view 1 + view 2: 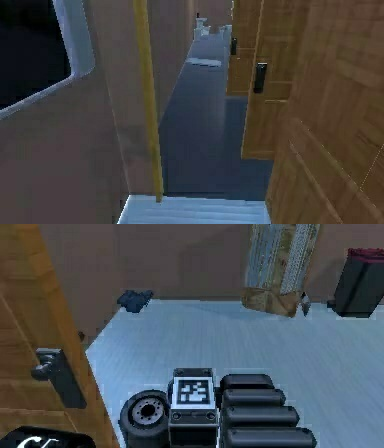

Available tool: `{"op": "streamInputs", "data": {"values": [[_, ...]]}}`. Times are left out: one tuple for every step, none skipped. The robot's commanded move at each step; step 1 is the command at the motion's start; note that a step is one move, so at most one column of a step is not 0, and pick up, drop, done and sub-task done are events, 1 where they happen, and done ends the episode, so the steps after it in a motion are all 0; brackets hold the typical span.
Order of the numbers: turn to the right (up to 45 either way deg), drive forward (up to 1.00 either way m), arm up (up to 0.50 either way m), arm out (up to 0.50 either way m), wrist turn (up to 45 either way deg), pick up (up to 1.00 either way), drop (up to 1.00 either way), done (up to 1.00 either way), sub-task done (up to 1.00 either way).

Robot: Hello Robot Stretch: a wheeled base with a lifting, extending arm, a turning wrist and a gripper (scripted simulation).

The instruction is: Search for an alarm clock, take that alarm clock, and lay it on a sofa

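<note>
In a narrow hallway, wooden doors (270, 112) crowd the forward view's right; turning could clip one. Whether the pincer (146, 416) holds anything cannot be told.

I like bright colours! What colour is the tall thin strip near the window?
The strip is yellow; forward view shows it best.

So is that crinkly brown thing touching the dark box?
Apart. The arm side view shows a strip of wall between the crinkly brown thing and the dark box.
</note>
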Motion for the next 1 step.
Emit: {"op": "streamInputs", "data": {"values": [[0.0,1.00,0.00,0.00,0.0,0.00,0.00,0.00,0.00]]}}
